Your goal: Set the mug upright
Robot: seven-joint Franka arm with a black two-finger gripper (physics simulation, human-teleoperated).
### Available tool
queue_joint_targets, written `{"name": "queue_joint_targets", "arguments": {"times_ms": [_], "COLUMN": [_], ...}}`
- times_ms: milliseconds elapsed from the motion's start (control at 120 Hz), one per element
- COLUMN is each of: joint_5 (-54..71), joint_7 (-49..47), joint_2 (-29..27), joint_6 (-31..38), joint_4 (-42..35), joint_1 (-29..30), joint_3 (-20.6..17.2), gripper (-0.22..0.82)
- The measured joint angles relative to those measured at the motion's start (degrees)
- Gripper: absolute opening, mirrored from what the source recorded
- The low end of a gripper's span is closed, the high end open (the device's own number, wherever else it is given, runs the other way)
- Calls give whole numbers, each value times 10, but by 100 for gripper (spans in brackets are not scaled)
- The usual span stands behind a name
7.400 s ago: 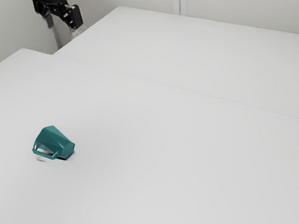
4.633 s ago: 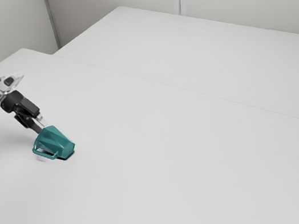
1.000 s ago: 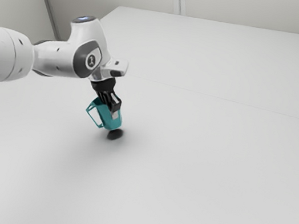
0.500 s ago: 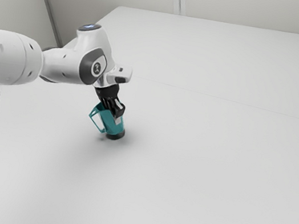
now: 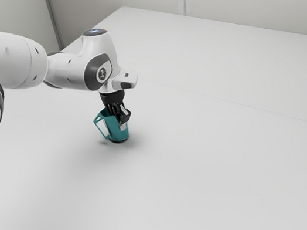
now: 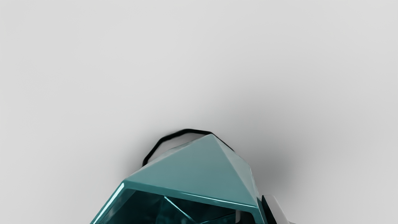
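1 mug (image 5: 115, 133), 1 mug handle (image 5: 99, 130), 1 arm (image 5: 69, 71), 1 hand (image 5: 121, 125), 2 fingers (image 6: 275, 208).

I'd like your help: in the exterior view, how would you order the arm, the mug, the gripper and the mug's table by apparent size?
1. Table
2. Arm
3. Mug and gripper: too alike to rank

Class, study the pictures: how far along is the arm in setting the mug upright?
Not done yet: the fingers grip the wall of the mug, one inside, one outside. In hand: its mouth faces mostly upward but it leans, base at or just above the table. Left, probably: straighten it, settle it, release.
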Motion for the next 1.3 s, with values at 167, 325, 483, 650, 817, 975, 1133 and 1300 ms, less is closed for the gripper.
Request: {"name": "queue_joint_targets", "arguments": {"times_ms": [167, 325, 483, 650, 817, 975, 1133, 1300], "joint_5": [-1, -1, 2, 21, 66, 107, 145, 181], "joint_7": [0, 0, 0, -2, -9, -14, -21, -38], "joint_2": [0, -8, -35, -83, -137, -164, -192, -215], "joint_6": [2, 2, -2, -12, -42, -95, -148, -202], "joint_4": [0, 0, 0, 0, 20, 76, 123, 154], "joint_1": [-1, -2, -9, -11, -10, -5, 0, 3], "joint_3": [0, 0, 1, 2, 3, 5, 7, 9], "gripper": [-4, 3, 6, 8, 13, 34, 47, 53]}}
